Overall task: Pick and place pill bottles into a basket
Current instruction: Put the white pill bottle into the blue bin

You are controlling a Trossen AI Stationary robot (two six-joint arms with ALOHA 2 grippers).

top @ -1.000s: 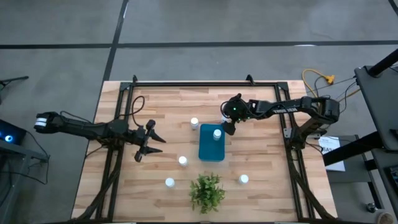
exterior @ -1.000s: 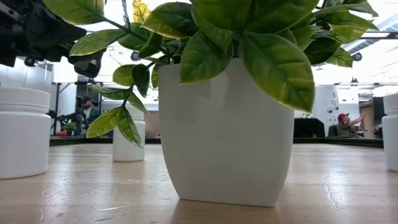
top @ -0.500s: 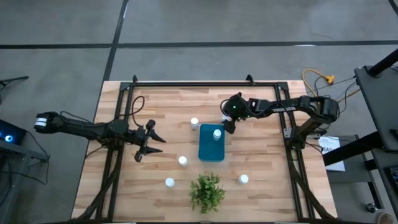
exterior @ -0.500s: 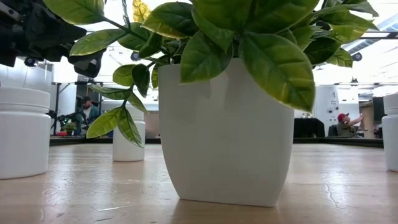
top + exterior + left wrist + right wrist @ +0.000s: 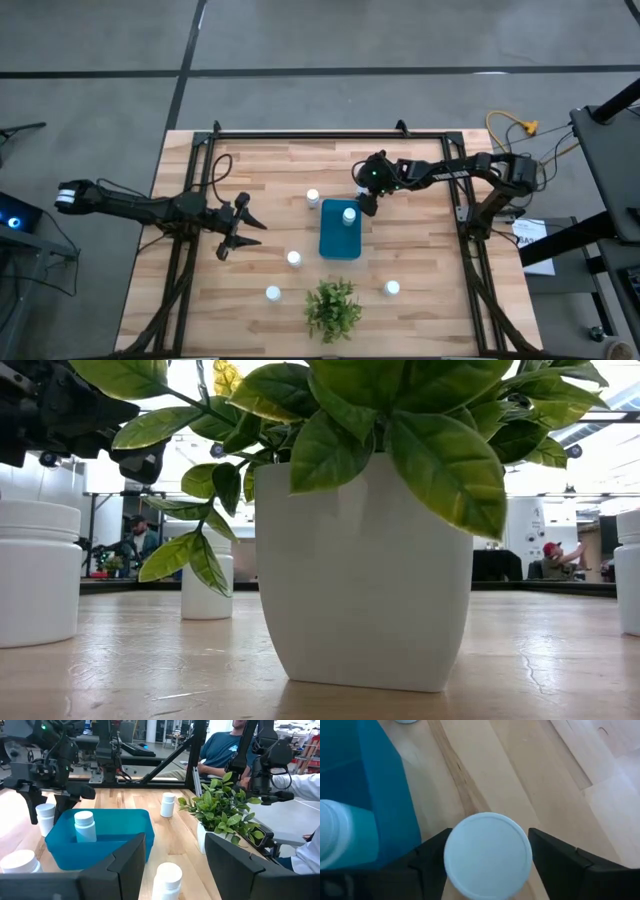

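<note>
A: What has changed since a second ago?

B: Very little. Seen from above, the right arm's elbow has drawn slightly back over the wooden worktop; the bottles, the basket and the left arm lie as they did.

A: Where is everything, biggest first?

B: The teal basket sits mid-worktop with one pill bottle standing inside it. A green plant in a white pot stands in front of the basket, near the worktop's front edge. Four more pill bottles stand loose: one just beyond the basket's far left corner, one to its left, one front left, one front right.

A: And the grippers?

B: The right gripper hovers beside the basket's far right corner, its fingers either side of a sixth bottle's cap; whether they press it I cannot tell. The left gripper waits well left of the basket, fingers spread and holding nothing.

A: Any writing?

B: None I can read. People show in the room beyond.
</note>
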